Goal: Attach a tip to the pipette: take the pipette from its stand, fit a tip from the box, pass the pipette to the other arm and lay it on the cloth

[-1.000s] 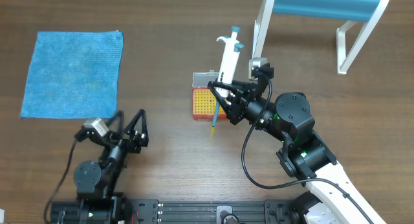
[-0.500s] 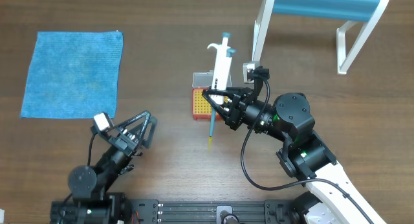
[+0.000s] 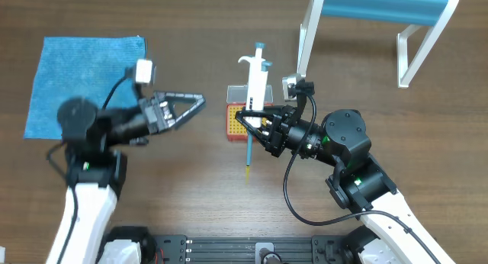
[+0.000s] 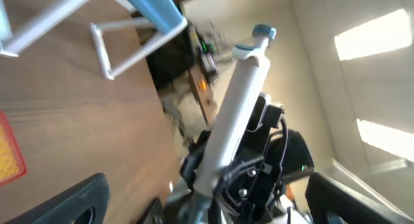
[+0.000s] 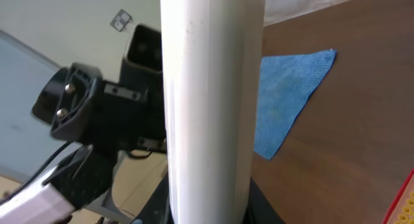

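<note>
step: handover, by my read; a yellow tip seems fitted on the shaft end, pass not yet made
pipette: off its stand, held clear of the bench, gripped low on the white body so the upper body and plunger end stay free for the other arm
right hand: clamped on the pipette body, fingers either side of it; the right wrist view has the white barrel dead centre between them
right arm pose: reaches from its base toward mid-bench, wrist turned left, presenting the pipette side-on to the left arm
left hand: open, jaws spread wide in a V, empty, pointing at the pipette but apart from it
left arm pose: raised off the bench, forearm stretched toward the middle; its wrist camera looks straight at the pipette, which sits between the two fingers but farther off
tip box: on the bench well below the right hand
cloth: flat at far left, on the left arm's side, hence the pass
next: left hand needs to close on the free upper body before the right lets go
</note>
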`<action>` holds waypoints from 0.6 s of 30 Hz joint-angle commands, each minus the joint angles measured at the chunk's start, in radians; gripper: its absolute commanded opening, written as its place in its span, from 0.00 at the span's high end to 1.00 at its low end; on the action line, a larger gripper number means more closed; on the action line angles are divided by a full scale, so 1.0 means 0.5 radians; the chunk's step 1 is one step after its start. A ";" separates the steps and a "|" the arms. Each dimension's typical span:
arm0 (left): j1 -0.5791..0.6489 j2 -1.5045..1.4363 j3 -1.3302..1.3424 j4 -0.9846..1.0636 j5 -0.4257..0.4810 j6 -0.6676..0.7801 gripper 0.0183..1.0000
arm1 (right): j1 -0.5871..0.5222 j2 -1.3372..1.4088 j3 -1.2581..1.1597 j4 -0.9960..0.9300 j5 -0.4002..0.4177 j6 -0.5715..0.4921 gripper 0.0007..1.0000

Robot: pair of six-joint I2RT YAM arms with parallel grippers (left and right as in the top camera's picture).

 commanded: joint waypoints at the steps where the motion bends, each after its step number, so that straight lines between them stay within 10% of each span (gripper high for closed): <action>1: -0.216 0.321 0.256 0.309 0.248 0.007 0.02 | 0.008 -0.005 0.043 0.027 -0.126 0.045 0.92; 18: -0.520 0.504 0.422 0.576 0.183 0.017 0.05 | 0.008 -0.005 0.043 0.047 -0.420 0.269 0.92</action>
